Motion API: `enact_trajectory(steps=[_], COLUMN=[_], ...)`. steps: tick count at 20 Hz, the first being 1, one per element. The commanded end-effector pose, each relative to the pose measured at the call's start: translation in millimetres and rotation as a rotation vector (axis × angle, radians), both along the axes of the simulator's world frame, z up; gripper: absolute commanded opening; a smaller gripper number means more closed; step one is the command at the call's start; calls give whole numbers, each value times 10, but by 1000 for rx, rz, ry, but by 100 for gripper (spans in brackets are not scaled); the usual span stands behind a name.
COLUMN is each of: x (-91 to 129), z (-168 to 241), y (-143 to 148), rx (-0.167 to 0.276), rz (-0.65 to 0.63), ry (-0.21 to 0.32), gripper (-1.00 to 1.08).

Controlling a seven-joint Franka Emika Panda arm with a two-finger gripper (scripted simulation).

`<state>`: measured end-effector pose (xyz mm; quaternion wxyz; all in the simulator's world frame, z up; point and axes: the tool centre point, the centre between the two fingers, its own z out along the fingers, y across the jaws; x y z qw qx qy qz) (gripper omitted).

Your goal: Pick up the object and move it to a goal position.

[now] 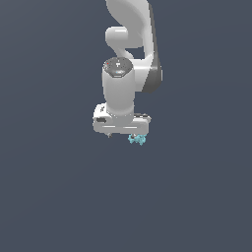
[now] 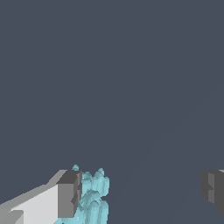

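The white arm (image 1: pixel 129 59) hangs down the middle of the exterior view over a plain, uniform slate-grey counter (image 1: pixel 49 197); no edge or corner of the counter shows in either view, so places cannot be tied to them. The arm's casing is smooth, glossy and rounded, with a dark grey disc capping the joint above the wrist; below it sits the flat, boxy white hand. The gripper (image 2: pixel 140 192) points downward; its fingers (image 2: pixel 69 194) stand wide apart, one dark grey blocky pad on a white finger body at one side of the wrist view, the other pad at the far side, with bare counter showing in the broad gap between them. The object (image 1: pixel 137 139), a tiny pale cyan knobbly cluster of short stubby prongs, lies just beneath the hand's underside toward the exterior view's right; it is much smaller than the hand. In the wrist view the object (image 2: pixel 92 197) sits right against the inner face of one finger pad, apparently touching it, and well apart from the other pad; the fingers do not clamp it. Its surface is matt and lumpy, the prongs rounded at their tips. Whether it rests on the counter cannot be told.
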<state>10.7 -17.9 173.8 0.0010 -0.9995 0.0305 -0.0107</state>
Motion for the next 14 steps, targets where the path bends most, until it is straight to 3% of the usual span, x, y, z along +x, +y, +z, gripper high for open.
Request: enact_trajectory(steps=[1, 14], x=[0, -49], z=[0, -84], y=[0, 93], rx=[0, 24], rz=[0, 27], ry=[0, 22], gripper=[100, 100])
